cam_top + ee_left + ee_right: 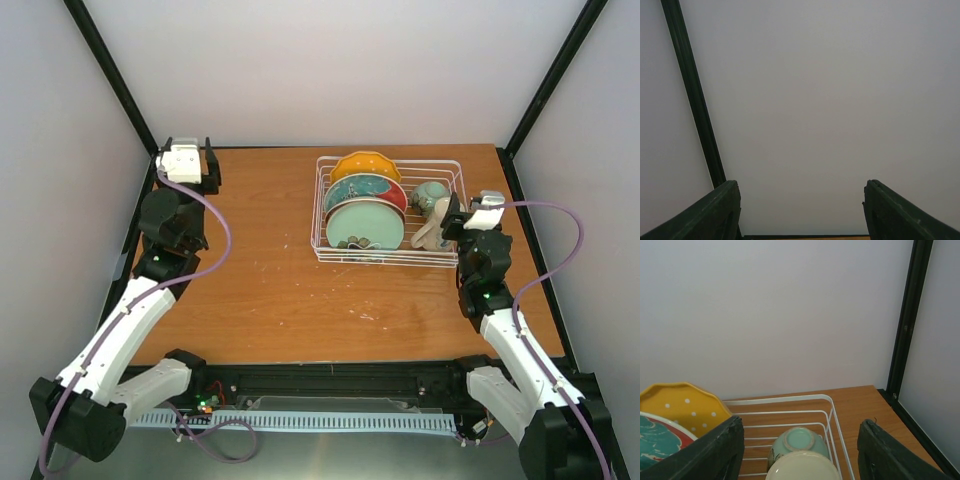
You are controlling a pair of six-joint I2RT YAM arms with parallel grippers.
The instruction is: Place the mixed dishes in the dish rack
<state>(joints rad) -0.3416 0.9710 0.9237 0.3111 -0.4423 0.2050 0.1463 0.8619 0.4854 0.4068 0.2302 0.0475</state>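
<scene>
The white wire dish rack (388, 255) is sitting on the far right part of the smooth orange-brown wooden counter (270, 290), its thin rods forming a rectangular basket with rounded corners. Three round plates are standing on edge in its left half, one behind another. Farthest is the orange-yellow scalloped plate (365, 163), which in the right wrist view (680, 407) is showing a wavy rim and small white dots. In front of it the glossy red-and-teal plate (365, 190) is leaning. Nearest is a pale plate (365, 222) with dark marks along its lower rim, possibly a floral pattern, though it is too small to tell.

In the right half of the rack a small teal bowl (797, 440) is lying upside down, its round foot ring facing up. Just near of it the smooth cream mug (802, 467) is resting, with a curved cream surface showing.

The right gripper (452, 215) is hovering at the rack's right end above the mug and bowl. Its dark, blocky fingers (715, 450) are standing well apart and clamping nothing.

The left gripper (212, 168) is hanging at the far left corner of the counter, well apart from the rack. It is facing the plain matte white wall (830, 100) and a black frame post (690, 90). Its fingers (710, 215) are also spread apart, with nothing between them.
</scene>
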